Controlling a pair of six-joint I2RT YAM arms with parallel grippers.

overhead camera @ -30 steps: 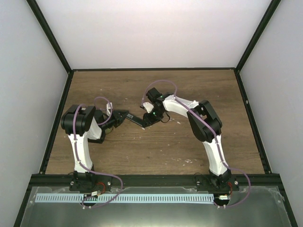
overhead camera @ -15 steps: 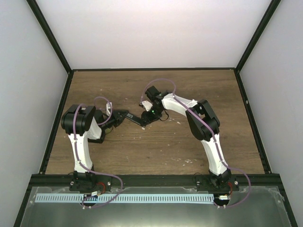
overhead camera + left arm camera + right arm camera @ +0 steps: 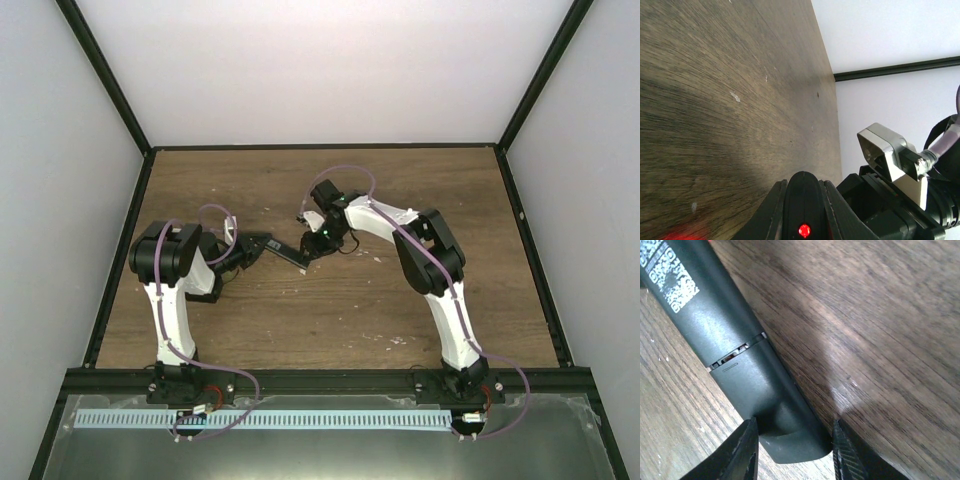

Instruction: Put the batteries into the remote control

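Observation:
The remote control is a slim black bar between my two grippers, just above the wooden table. My left gripper is shut on one end; in the left wrist view its fingers clamp the remote, where a red light glows. My right gripper is partly open around the other end. In the right wrist view the jaws flank the remote's back, which carries a white code label and a cover seam standing slightly ajar. The batteries are hidden.
Pale wood chips dot the table near the right arm's base. Black frame rails and white walls bound the table. The right wrist and its camera stand close in front of the left gripper.
My right gripper has shifted slightly left and away along the remote's end. The left arm and the remote have barely moved.

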